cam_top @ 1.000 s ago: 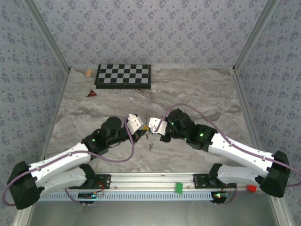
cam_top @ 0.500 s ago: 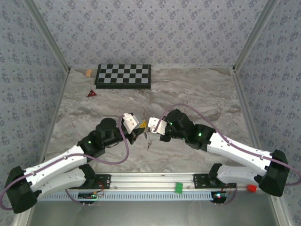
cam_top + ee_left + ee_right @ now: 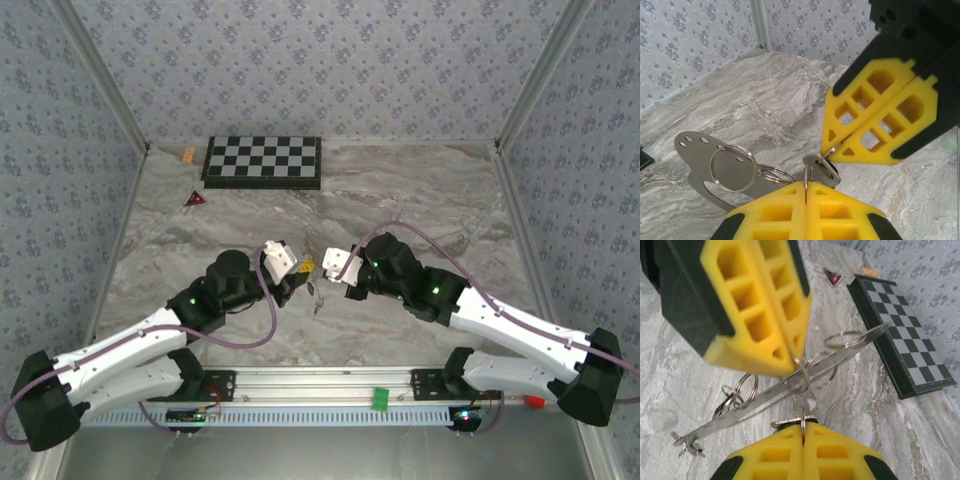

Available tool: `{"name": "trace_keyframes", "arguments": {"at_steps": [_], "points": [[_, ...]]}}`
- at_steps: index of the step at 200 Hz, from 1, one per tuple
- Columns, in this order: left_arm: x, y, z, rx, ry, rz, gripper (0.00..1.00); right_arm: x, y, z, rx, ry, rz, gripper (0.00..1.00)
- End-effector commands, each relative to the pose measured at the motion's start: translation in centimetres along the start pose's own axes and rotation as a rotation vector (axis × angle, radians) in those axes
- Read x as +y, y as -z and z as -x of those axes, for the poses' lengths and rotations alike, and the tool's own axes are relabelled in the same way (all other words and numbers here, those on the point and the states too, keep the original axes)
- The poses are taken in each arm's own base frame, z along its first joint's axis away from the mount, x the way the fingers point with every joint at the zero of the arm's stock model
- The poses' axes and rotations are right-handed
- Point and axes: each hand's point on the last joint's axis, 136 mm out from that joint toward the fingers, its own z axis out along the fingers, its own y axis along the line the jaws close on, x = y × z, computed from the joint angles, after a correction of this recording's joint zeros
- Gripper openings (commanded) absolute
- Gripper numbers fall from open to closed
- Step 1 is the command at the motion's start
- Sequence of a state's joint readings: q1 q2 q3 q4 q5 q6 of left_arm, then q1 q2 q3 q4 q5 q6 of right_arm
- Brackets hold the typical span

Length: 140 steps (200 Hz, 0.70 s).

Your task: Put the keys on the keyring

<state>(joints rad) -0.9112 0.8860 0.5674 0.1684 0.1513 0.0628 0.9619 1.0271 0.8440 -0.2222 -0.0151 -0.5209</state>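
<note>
Off to my far left, the red triangle (image 3: 194,199) and the chessboard (image 3: 263,160) lie near the back wall, well apart from the work. Nearer centre, my left gripper (image 3: 806,186) is pinched fully together on the thin edge of the keyring (image 3: 821,169), held above the table (image 3: 430,200). A holed metal strip (image 3: 695,150) carrying more rings appears to hang from it. I judge the loop is raised so it is steady and reachable from both sides. Almost tip to tip with the left, my right gripper (image 3: 832,150) is likewise clamped tight on a separate small ring with a key on it, probably to add it to the loop. I cannot pick out the keys' black heads. Bare marble lies open to the right and behind, and the side walls stand well apart.
</note>
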Motion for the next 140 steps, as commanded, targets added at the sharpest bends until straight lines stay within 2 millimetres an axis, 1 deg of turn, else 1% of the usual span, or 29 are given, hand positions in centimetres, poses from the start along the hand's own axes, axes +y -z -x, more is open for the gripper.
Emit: {"name": "trace_keyframes", "arguments": {"at_steps": [1, 52, 140], "points": [[-0.74, 0.03, 1.59, -0.047, -0.011, -0.039, 0.00, -0.32, 0.34, 1.06, -0.051, -0.011, -0.007, 0.00], [-0.75, 0.05, 1.60, -0.047, -0.012, -0.039, 0.00, -0.14, -0.13, 1.05, -0.044, -0.011, 0.008, 0.00], [-0.73, 0.03, 1.60, -0.046, -0.011, -0.039, 0.00, 0.15, -0.35, 0.91, -0.036, -0.011, 0.020, 0.00]]}}
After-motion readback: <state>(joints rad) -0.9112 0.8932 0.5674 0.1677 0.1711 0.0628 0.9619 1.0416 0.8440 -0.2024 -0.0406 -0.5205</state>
